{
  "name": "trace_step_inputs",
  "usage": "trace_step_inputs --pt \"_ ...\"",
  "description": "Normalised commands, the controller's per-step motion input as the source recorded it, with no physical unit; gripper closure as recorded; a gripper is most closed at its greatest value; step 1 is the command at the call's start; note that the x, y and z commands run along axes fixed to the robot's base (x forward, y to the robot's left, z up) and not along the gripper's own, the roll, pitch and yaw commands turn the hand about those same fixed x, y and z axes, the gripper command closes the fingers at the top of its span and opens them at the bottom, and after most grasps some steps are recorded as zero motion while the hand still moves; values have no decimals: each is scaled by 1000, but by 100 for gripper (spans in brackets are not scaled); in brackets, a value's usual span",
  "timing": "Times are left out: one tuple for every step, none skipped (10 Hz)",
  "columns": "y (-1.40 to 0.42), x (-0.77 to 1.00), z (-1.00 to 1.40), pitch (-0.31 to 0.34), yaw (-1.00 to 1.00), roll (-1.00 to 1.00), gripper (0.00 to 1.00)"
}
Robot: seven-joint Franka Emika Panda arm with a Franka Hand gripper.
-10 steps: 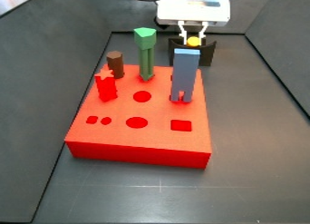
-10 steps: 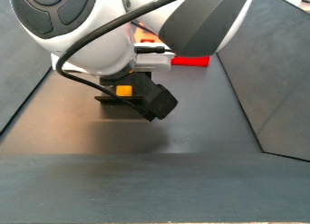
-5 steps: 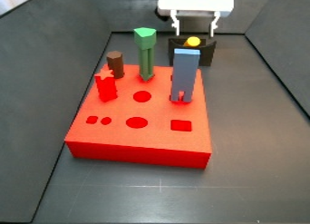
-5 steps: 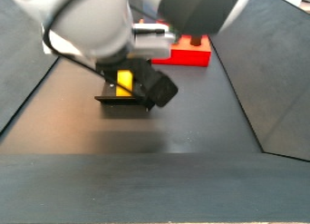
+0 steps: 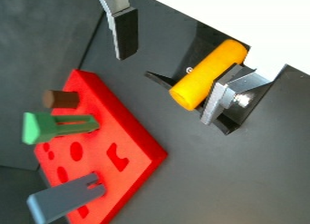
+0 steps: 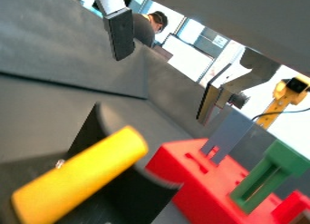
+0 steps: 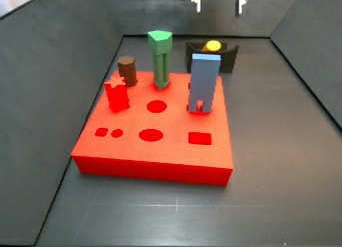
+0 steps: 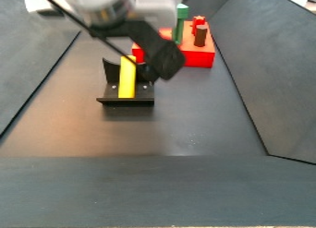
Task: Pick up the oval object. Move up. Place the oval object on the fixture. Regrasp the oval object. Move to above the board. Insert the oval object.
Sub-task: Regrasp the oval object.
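The oval object (image 7: 211, 45) is a yellow-orange peg lying on the dark fixture (image 7: 225, 61) behind the red board (image 7: 154, 141). It shows lengthwise in a side view (image 8: 126, 77) on the fixture (image 8: 126, 102). My gripper (image 7: 219, 1) is open and empty, raised well above the peg. In both wrist views the peg (image 5: 206, 72) (image 6: 79, 173) lies below the spread fingers (image 5: 121, 30) (image 6: 119, 33), touching neither. The board (image 5: 115, 146) lies beside the fixture (image 5: 164, 80).
On the board stand a tall green post (image 7: 160, 57), a brown cylinder (image 7: 127, 69), a blue post (image 7: 203, 81) and a small red piece (image 7: 116, 94). Dark walls enclose the floor (image 7: 281, 141) on the sides and back.
The gripper has opened, let go of the oval object and risen straight up. The peg stays lying on the fixture.
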Motion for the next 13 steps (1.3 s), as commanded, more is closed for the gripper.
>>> trace_step_inputs --pt "4 -27 171 62 -43 49 0" --pt "-851 -103 848 54 22 1000 0" --pt "-833 -96 833 53 23 1000 0" --pt "-679 -113 710 41 22 1000 0" --pt "-479 -124 471 31 20 1000 0" --pt "-311 -101 263 27 20 1000 0" --pt "-201 -79 124 25 19 1000 0" --pt "-56 -35 28 25 20 1000 0" --pt "-36 -26 39 25 20 1000 0" --pt "-40 -33 24 20 20 1000 0" --pt "-39 -37 18 17 20 1000 0" --pt "-27 -48 13 7 21 1000 0" --pt "-24 -49 12 2 21 1000 0"
